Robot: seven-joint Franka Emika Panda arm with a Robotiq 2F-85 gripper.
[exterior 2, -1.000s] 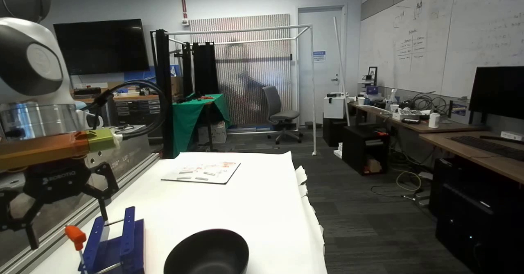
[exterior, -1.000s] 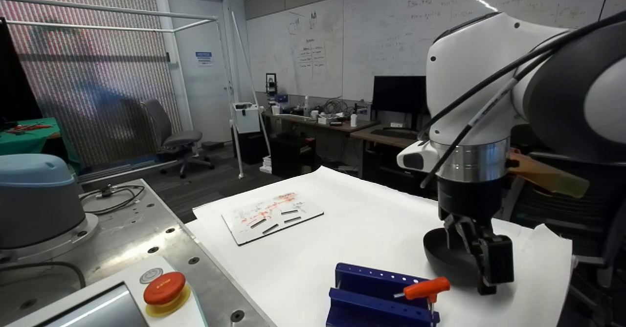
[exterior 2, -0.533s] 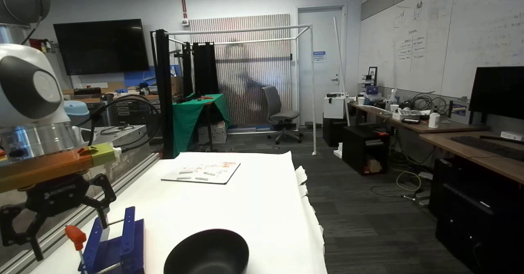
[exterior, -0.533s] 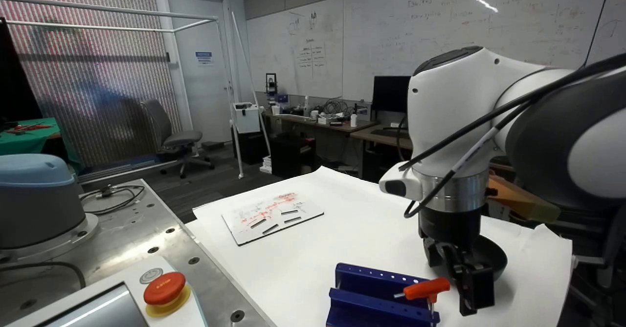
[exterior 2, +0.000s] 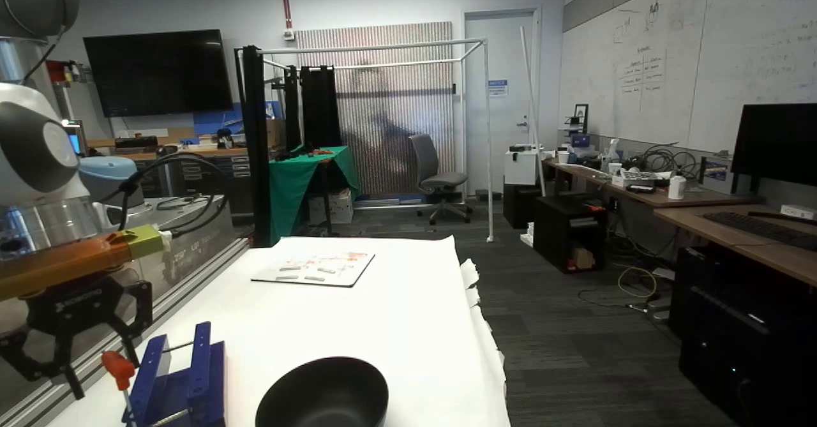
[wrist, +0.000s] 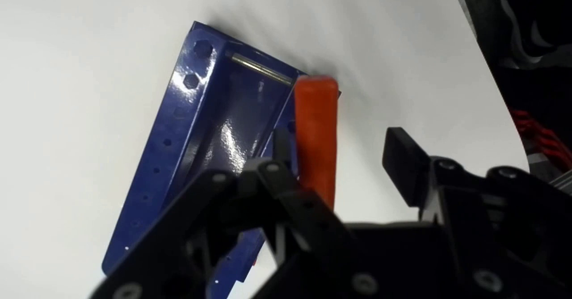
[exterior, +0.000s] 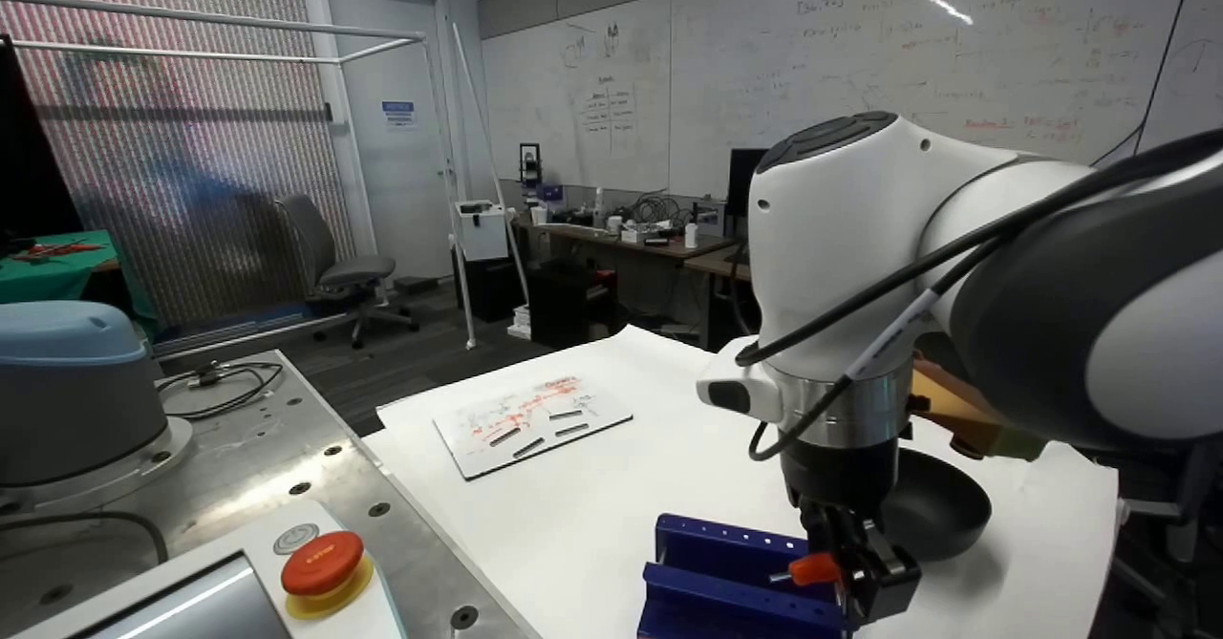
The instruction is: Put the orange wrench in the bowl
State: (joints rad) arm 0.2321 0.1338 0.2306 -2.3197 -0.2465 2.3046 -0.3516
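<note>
I had the black two-fingered gripper point(wrist: 338, 150) spread either side of the slim orange-handled wrench point(wrist: 316, 127), contact unclear; the round matte-black bowl point(exterior 2: 324, 392) sat apart.

From my remote seat I've got a tabletop point(exterior 2: 408, 312) covered in white paper point(exterior: 592, 515), kinda ragged along one side. Sitting right on it I can see a black bowl point(exterior 2: 322, 395), open side up, a blue rack point(exterior 2: 173, 385) near it, not touching, and a scribbled-on whiteboard point(exterior: 530, 429) lying flat, well apart from both.
</note>
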